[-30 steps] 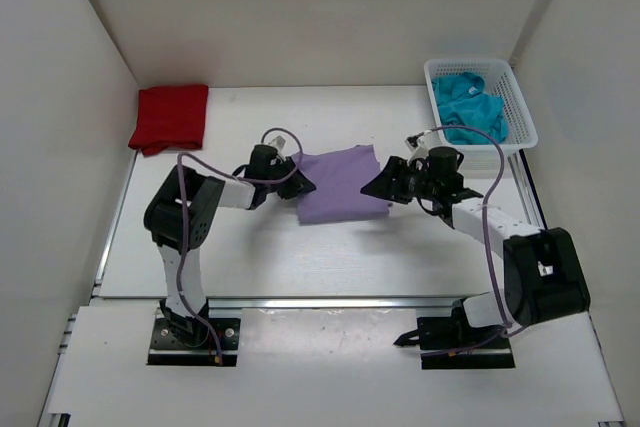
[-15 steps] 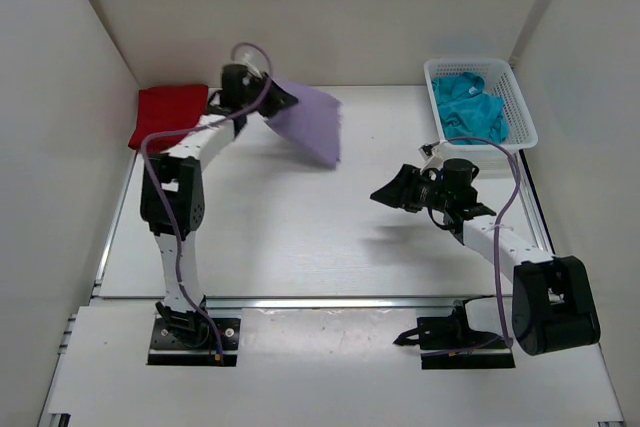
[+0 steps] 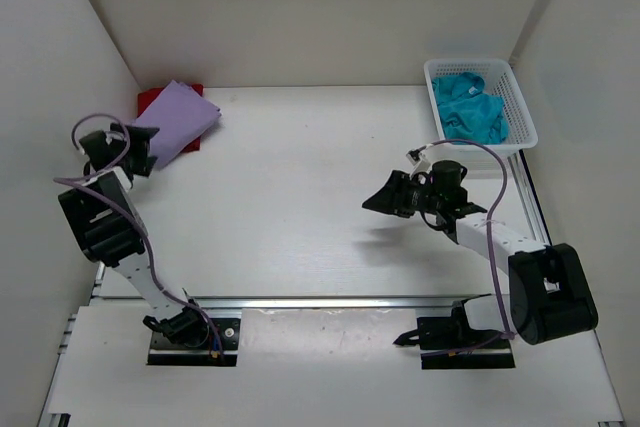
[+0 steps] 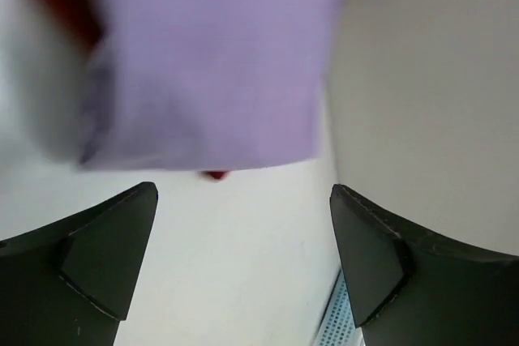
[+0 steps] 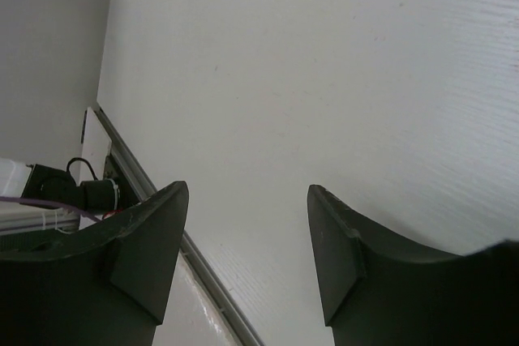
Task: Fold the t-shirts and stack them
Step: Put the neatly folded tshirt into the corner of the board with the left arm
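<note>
Half a second ago the left gripper (image 3: 143, 152) held the purple t-shirt (image 3: 178, 124) hanging in the air. It has since let go and drawn back. The shirt now lies just beyond the fingertips, folded flat. It covers the red t-shirt (image 3: 150, 100), which shows only at the edges. The left fingers (image 4: 105, 249) are spread wide with nothing between them. The right gripper (image 3: 380, 197) has barely moved. Its fingers are spread and empty, with bare table (image 3: 300, 217) beneath them.

Open table (image 3: 290, 197) mid; obstacles: basket (image 3: 524, 107) far R, shirt stack (image 3: 178, 119) far L by wall (image 3: 60, 67)
</note>
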{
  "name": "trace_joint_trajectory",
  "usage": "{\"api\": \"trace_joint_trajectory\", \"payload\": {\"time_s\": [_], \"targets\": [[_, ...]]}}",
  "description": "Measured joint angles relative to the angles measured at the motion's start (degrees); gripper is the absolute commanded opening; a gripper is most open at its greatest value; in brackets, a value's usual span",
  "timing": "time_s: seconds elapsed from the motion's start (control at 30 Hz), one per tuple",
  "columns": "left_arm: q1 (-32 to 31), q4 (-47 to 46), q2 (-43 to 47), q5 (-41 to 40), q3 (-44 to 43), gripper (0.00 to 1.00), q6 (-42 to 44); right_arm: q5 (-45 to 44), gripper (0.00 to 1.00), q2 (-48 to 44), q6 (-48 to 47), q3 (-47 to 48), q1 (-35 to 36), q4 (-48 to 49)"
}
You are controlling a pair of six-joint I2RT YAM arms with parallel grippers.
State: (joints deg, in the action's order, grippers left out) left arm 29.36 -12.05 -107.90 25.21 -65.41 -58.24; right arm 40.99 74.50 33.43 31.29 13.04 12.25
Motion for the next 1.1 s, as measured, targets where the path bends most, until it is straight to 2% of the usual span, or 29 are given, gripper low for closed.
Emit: {"api": "trace_joint_trajectory", "payload": {"time_s": [0.1, 0.23, 0.3, 0.33, 0.37, 0.4, 0.43, 0.5, 0.6, 0.7, 0.8, 0.9, 0.97, 1.1], "targets": [[1.8, 0.9, 1.0, -1.8, 6.8, 0.99, -1.4, 0.0, 0.59, 0.0, -0.1, 0.0, 1.7, -0.1], [1.5, 2.1, 5.5, -3.8, 10.3, 0.98, -1.8, -0.2, 0.57, 0.0, -0.2, -0.2, 3.6, -0.2], [0.8, 1.7, 9.0, -5.1, 11.7, 0.95, -1.7, -0.5, 0.47, 0.0, -0.4, -0.2, 4.1, -0.2], [0.1, 1.4, 11.1, -6.0, 12.6, 0.9, -1.5, -0.9, 0.28, 0.0, -0.5, -0.1, 4.2, -0.5], [-1.1, 1.3, 13.1, -6.9, 13.3, 0.83, -1.2, -1.7, 0.03, 0.0, -1.0, 0.2, 4.5, -1.0], [-2.7, 1.3, 14.8, -7.5, 13.7, 0.65, -0.9, -2.7, 0.0, 0.0, -1.6, 0.9, 4.6, -2.2], [-5.3, 1.2, 16.3, -8.5, 13.8, 0.52, -0.2, -4.0, 0.0, 0.1, -1.6, 2.4, 4.7, -4.2], [-12.2, 0.8, 18.6, -10.2, 13.7, 0.29, 1.7, -6.4, 0.0, 1.2, -2.4, 6.6, 4.8, -6.7], [-26.3, 1.8, 20.8, -12.4, 12.2, 0.0, 4.9, -11.6, 0.0, 4.7, -4.1, 17.4, 3.9, -11.2], [-42.4, 4.0, 21.3, -14.3, 8.9, 0.0, 9.4, -18.0, 0.0, 8.2, -6.4, 29.2, -0.5, -14.6], [-55.3, 5.0, 23.2, -15.1, 9.3, 0.0, 13.2, -24.1, 0.0, 12.0, -8.1, 38.4, -9.0, -17.0], [-62.6, 4.3, 26.9, -15.4, 14.7, 0.04, 15.4, -27.4, 0.0, 18.9, -9.7, 47.2, -18.2, -20.0], [-65.7, 3.7, 29.3, -15.2, 19.8, 0.14, 16.3, -28.6, 0.0, 25.4, -11.1, 53.4, -23.3, -22.4], [-68.6, 2.5, 30.4, -13.9, 29.7, 0.23, 17.1, -29.6, 0.34, 37.9, -14.1, 62.8, -27.7, -28.2]]}}
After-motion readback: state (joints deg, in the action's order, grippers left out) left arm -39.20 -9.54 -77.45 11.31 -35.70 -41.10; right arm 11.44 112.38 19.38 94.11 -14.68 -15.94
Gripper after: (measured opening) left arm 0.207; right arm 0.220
